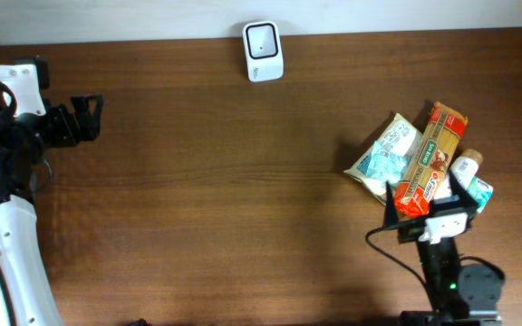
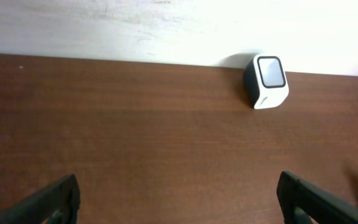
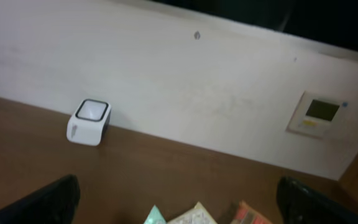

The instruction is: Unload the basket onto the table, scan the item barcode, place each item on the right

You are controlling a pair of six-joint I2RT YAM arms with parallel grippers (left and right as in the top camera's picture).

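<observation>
The white barcode scanner stands at the table's far edge against the wall. At the right lies a pile of items: an orange pasta box, a teal-and-white pouch and a small bottle. My right gripper hovers at the pile's near end, open, with nothing between its fingers. Far off at the table's left side my left gripper is open and empty, facing the scanner.
A pale wall runs along the table's back edge, with a small wall panel on it. A black cable loops beside the right arm's base. Bare brown tabletop lies between the arms.
</observation>
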